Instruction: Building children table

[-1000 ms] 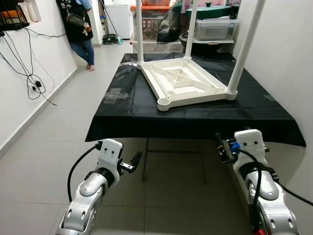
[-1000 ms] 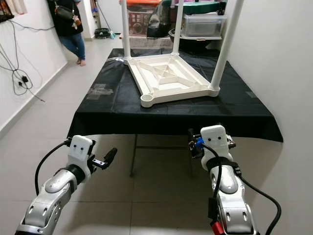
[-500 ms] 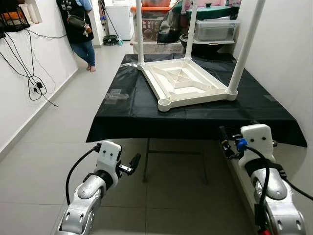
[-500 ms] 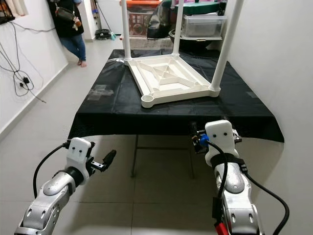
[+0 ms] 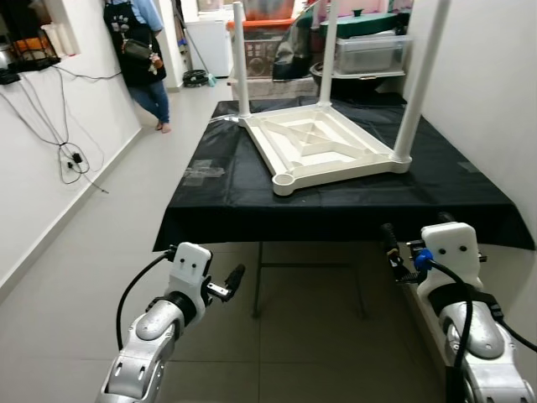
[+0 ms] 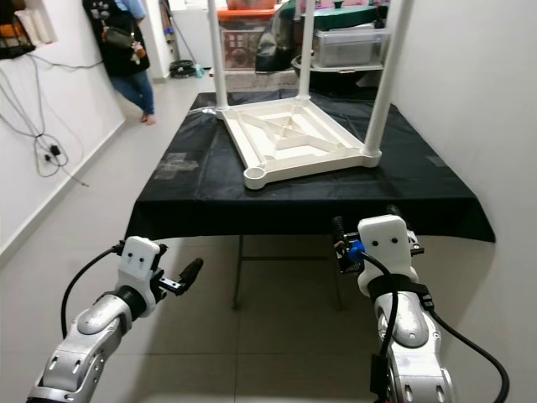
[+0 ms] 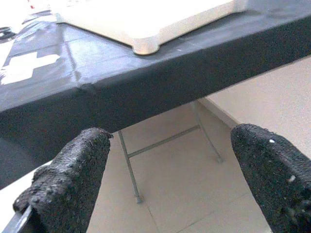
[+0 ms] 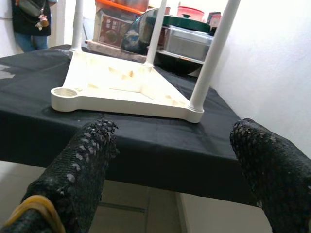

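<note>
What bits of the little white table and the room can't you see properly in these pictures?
- The tops of the white table legs: cut off by the upper edge in the eye views.
- A fourth leg for the empty corner socket: nowhere to be seen.
- What sits inside the grey bin behind the black table: too far and blocked by the legs.
- The person by the wall: head cut off by the upper edge.

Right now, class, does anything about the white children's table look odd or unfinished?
Yes. The white children's table lies upside down on the black-covered table and sits askew to its edges. Three legs stand in their sockets, but the near-left corner socket is empty. Both end effectors, left and right, hang open in front of the table edge.
</note>
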Motion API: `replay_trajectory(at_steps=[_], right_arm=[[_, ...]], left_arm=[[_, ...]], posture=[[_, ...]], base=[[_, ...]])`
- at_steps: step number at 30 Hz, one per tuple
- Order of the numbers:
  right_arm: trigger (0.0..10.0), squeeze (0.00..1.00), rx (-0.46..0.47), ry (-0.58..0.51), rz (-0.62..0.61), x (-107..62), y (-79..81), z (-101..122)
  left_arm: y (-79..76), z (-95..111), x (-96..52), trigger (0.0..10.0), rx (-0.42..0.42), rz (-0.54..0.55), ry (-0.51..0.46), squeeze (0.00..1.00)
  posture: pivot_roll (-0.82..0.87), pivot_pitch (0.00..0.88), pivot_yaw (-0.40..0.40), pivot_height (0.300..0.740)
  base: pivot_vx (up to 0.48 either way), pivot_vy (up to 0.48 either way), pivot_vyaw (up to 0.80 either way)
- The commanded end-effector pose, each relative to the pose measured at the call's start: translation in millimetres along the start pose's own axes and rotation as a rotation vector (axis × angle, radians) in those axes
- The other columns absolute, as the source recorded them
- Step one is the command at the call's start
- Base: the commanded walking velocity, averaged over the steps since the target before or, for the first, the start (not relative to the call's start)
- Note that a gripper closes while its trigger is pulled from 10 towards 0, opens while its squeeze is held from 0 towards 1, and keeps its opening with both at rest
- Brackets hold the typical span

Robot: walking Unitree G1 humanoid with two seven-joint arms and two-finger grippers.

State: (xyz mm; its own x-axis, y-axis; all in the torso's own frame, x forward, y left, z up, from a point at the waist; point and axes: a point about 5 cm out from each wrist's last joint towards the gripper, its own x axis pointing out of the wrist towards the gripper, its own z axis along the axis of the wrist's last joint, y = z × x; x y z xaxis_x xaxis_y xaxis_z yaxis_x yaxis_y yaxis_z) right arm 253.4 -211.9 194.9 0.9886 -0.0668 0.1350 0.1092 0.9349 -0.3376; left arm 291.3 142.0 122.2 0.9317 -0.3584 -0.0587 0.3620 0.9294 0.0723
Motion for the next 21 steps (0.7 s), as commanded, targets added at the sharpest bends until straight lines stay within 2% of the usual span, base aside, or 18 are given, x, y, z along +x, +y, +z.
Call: replay_trajectory(at_steps=[1,4,8,17,21], right_arm=[[10.0,0.00,-0.009,-0.018,0.020,-0.4,4.7,5.5],[10.0,0.00,0.000,-0.005,0.025,-1.6,5.7,0.9],[10.0,0.00,0.019,-0.012,0.085,-1.5,21.1,0.9],[10.0,0.00,0.025,-0.019,0.082,8.6,18.3,1.9],[10.0,0.00,0.043,-0.023,0.123,7.3,24.7,2.7]], left_arm=[[7.6,-3.8,-5.4,10.0,0.002,0.009,0.021,0.00],[9.2,-4.4,-5.9,10.0,0.005,0.031,0.021,0.00],[8.6,-6.3,-11.3,10.0,0.005,0.041,0.021,0.00],[14.6,-8.1,-19.6,10.0,0.010,0.080,0.029,0.00],[19.9,-11.5,-30.5,10.0,0.010,0.104,0.043,0.00]], posture=[[-0.10,0.000,0.057,0.740],[-0.07,0.000,0.049,0.740],[-0.05,0.000,0.035,0.740],[-0.02,0.000,0.019,0.740],[-0.01,0.000,0.019,0.740]], base=[[0.000,0.000,0.00],[0.000,0.000,0.00],[0.000,0.000,0.00],[0.000,0.000,0.00],[0.000,0.000,0.00]])
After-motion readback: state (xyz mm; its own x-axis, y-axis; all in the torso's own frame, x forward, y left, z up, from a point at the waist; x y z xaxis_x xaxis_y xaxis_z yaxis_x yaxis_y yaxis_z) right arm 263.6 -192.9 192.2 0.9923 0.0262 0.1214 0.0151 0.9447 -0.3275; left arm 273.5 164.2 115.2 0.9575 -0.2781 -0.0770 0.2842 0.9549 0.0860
